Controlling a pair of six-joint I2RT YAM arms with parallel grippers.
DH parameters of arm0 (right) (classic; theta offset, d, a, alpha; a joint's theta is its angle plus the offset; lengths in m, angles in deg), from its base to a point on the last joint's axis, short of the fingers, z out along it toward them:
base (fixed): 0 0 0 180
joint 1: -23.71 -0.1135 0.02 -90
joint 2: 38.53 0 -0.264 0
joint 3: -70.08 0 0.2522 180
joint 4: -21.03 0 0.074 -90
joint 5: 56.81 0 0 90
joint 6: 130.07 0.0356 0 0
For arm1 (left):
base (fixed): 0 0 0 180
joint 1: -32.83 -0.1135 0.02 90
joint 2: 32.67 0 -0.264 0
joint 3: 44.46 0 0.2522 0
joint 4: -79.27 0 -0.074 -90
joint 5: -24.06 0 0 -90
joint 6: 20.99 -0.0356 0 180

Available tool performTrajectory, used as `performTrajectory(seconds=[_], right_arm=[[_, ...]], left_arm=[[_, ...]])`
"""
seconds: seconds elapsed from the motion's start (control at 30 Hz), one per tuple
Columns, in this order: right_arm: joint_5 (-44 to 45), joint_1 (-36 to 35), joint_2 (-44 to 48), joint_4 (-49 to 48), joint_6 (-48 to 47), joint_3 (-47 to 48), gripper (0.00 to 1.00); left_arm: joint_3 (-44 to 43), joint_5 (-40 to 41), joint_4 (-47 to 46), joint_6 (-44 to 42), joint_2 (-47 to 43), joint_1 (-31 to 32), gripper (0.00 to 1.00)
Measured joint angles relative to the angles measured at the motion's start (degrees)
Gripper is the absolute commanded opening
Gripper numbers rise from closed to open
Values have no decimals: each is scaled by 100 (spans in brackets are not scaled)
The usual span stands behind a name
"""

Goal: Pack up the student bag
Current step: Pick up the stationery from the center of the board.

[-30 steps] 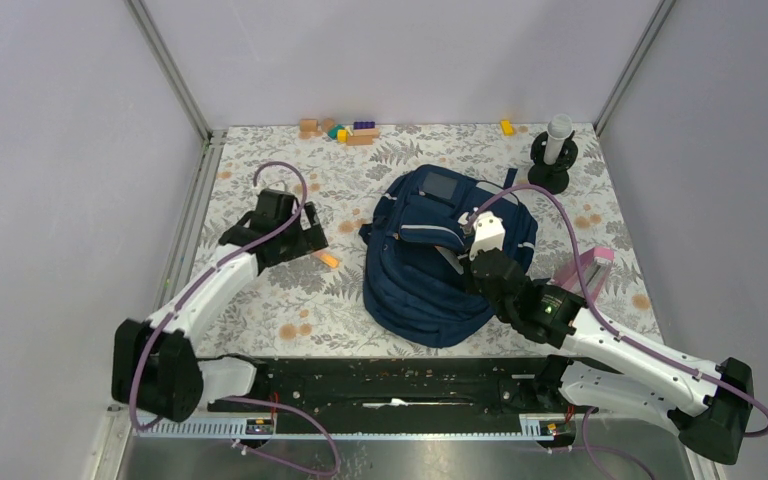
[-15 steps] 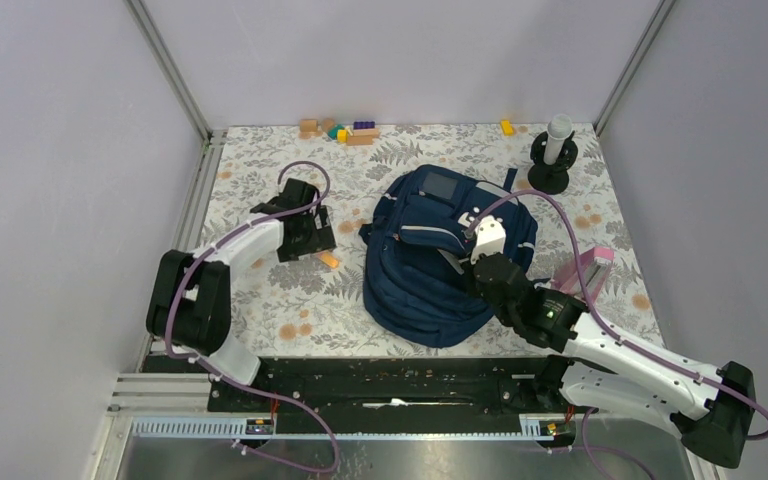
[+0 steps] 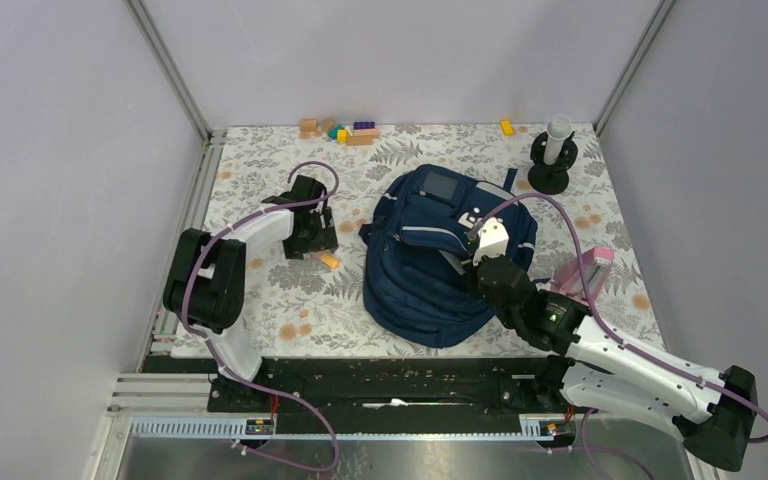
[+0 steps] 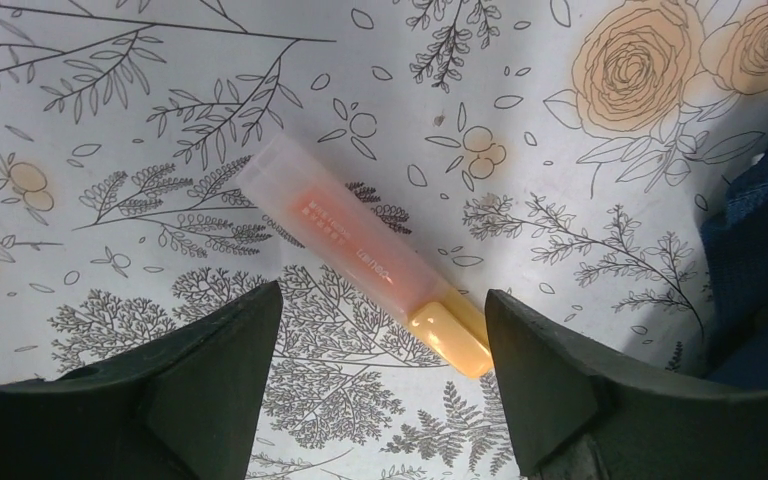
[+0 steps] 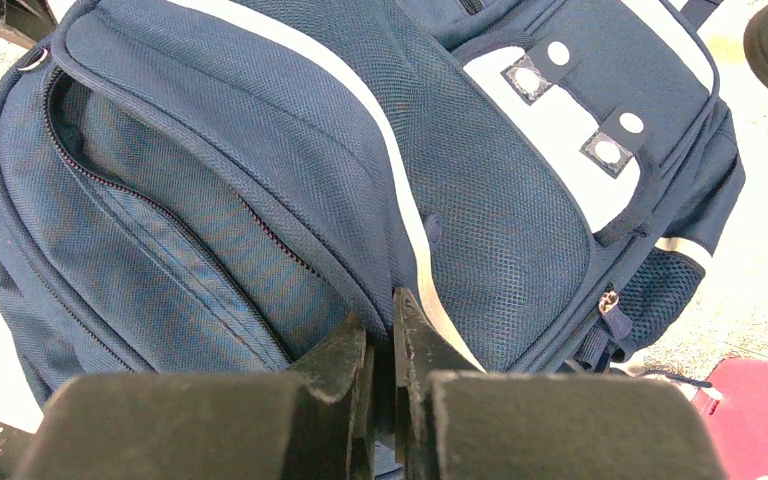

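Observation:
The student bag, navy with a light stripe, lies in the middle of the table. My right gripper is shut on the edge of its front flap, and the unzipped compartment gapes beside it. A translucent orange tube with a yellow cap lies on the table left of the bag. My left gripper hangs just over it, open. In the left wrist view the tube runs diagonally, its cap end between the left gripper fingers, close to the right finger. The bag's side shows at the right edge.
Wooden and coloured blocks and a yellow block sit at the back edge. A black stand with a white tube is at the back right. A pink item lies right of the bag. Metal frame posts bound the table.
The left arm has swung right and its gripper now sits over the orange tube, jaws somewhat narrower. The right gripper has kept its hold on the bag flap.

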Motion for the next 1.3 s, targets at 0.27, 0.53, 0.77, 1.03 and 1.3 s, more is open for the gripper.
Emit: performTrajectory(seconds=[0.27, 0.53, 0.77, 1.03, 1.3], right_arm=[[-4, 0, 2, -2, -2, 0, 0], [-107, 0, 181, 87, -81, -39, 0], [-142, 0, 280, 208, -155, -37, 0], [-155, 0, 299, 262, -155, -37, 0], [-195, 0, 236, 264, -151, -31, 0]], left_arm=[[-83, -61, 48, -199, 186, 0, 56], [-107, -262, 61, -619, 203, 31, 40], [-205, -520, 144, -966, 382, 315, 32], [-20, -787, 214, -1180, 192, 811, 29], [227, -925, 339, -1209, -42, 1191, 29]])
